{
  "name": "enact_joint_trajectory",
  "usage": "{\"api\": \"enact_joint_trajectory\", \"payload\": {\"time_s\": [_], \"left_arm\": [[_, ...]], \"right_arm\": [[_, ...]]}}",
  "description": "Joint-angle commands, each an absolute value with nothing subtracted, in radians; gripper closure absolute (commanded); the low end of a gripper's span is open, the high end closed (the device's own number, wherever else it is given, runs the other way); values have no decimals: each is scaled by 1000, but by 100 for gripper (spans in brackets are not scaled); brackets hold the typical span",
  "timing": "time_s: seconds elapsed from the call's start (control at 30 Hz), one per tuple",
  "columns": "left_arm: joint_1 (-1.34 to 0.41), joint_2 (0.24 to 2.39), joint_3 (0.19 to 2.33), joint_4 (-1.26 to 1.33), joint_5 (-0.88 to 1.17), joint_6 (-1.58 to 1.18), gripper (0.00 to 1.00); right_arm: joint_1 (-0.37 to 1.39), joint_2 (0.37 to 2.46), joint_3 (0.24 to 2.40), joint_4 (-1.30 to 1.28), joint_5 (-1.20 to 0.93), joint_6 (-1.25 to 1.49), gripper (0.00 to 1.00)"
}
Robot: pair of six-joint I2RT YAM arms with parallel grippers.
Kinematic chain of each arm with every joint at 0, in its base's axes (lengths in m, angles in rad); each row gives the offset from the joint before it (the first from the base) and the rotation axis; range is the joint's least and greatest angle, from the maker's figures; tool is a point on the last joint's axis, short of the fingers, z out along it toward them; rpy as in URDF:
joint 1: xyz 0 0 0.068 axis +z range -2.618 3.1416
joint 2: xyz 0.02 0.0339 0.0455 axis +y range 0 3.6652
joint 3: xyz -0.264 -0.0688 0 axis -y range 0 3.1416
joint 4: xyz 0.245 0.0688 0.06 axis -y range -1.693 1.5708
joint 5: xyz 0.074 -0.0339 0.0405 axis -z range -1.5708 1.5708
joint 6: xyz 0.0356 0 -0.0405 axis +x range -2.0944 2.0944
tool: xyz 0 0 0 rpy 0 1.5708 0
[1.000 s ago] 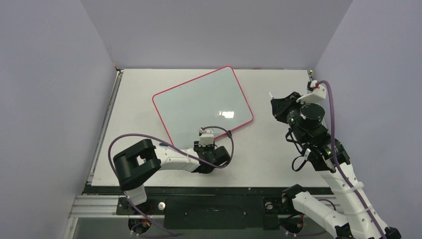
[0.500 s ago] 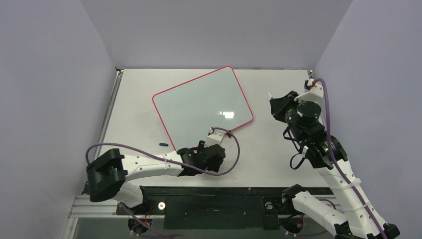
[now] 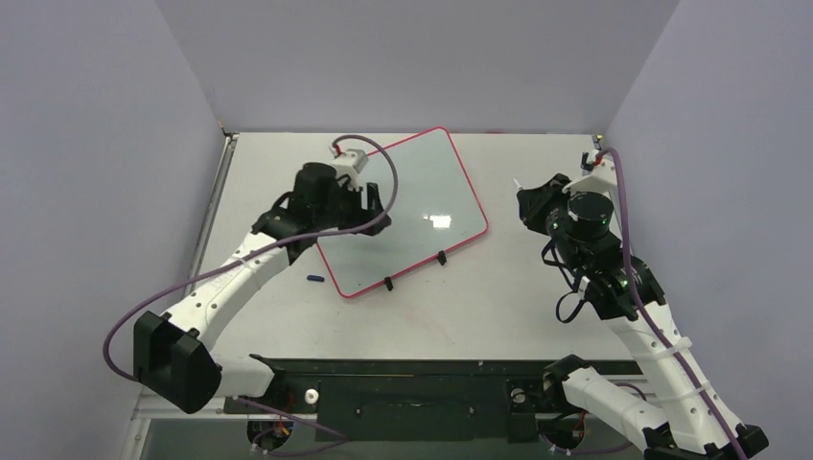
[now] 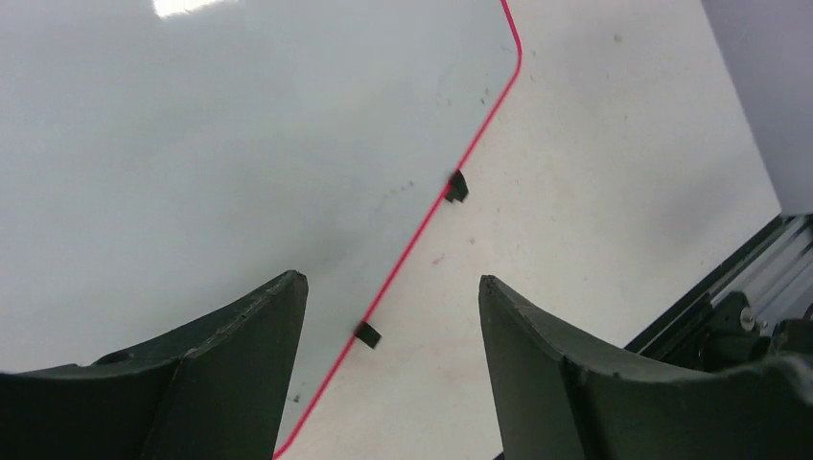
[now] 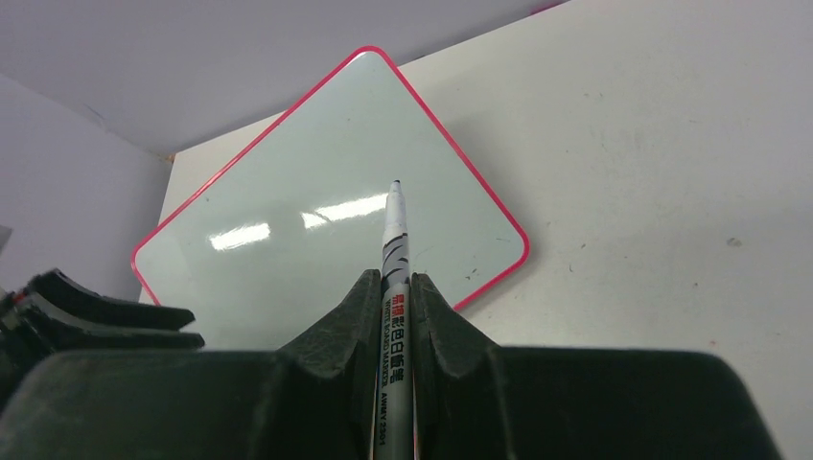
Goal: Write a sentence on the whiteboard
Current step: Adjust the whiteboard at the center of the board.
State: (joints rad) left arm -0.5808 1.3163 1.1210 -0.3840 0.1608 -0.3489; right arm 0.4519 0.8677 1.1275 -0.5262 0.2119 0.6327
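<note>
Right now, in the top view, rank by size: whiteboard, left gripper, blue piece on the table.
1. whiteboard
2. left gripper, though raised nearer the camera
3. blue piece, tiny

One whiteboard (image 3: 431,182), two black clips (image 3: 388,284) (image 3: 442,258), one marker (image 5: 394,249), one blue object (image 3: 312,279).

Whiteboard (image 3: 422,187) white w/ red rim (black clips (image 3: 442,258)), marker (image 5: 395,251) white w/ black print.

Left corner of the whiteboard (image 3: 422,196) hidden under the left arm (image 3: 244,268); tiny blue object (image 3: 312,279) unidentifiable.
</note>
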Motion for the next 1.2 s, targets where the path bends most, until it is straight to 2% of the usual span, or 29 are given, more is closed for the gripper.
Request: {"api": "enact_joint_trajectory", "payload": {"time_s": [0.0, 0.23, 0.37, 0.43, 0.83, 1.0, 1.17], "left_arm": [[-394, 1334, 1208, -303, 412, -309, 36], [-176, 1465, 1316, -227, 619, -328, 34], [-57, 1622, 1411, -137, 858, -387, 33], [-33, 1690, 1471, -151, 901, -384, 33], [62, 1953, 1716, -323, 964, -275, 35], [67, 2066, 1845, -468, 1034, -207, 39], [53, 2126, 1867, -509, 1087, -190, 43]], "right_arm": [[446, 877, 1169, -501, 191, 620, 100], [447, 912, 1182, -511, 150, 617, 100], [448, 933, 1199, -521, 133, 610, 100], [448, 943, 1207, -528, 124, 605, 100], [452, 978, 1240, -571, 82, 580, 100], [459, 1001, 1245, -572, 63, 582, 100], [462, 1026, 1253, -574, 58, 576, 100]]}}
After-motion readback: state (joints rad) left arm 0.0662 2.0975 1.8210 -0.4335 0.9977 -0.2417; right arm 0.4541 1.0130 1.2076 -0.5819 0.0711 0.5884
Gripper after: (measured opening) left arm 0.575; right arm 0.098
